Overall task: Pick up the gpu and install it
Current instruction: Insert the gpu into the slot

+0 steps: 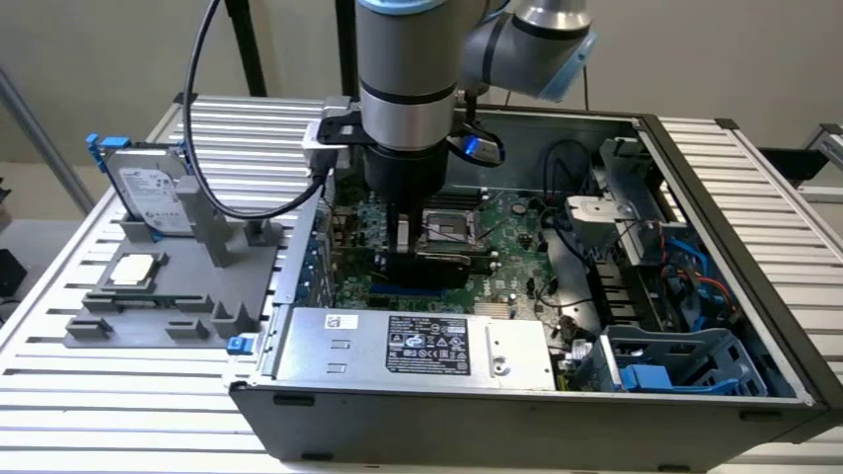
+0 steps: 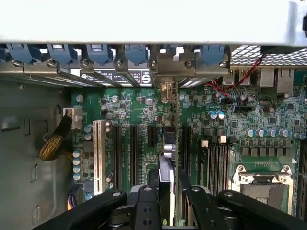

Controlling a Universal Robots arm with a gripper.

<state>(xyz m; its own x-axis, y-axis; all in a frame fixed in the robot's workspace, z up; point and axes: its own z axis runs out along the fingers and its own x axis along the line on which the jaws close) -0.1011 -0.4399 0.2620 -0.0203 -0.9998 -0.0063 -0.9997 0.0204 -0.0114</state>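
Wrist view, gripper [image 2: 168, 201] clamping gpu [image 2: 169, 143] edge-on

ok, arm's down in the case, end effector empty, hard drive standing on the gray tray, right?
Not empty. The wrist view shows the end effector gripping the gpu edge-on over the motherboard. The rest holds: the exterior view shows the arm down in the case and the hard drive standing on the gray tray.

Robotics lab: slatted aluminium bench [image 1: 93, 385], opened computer case [image 1: 737, 188].
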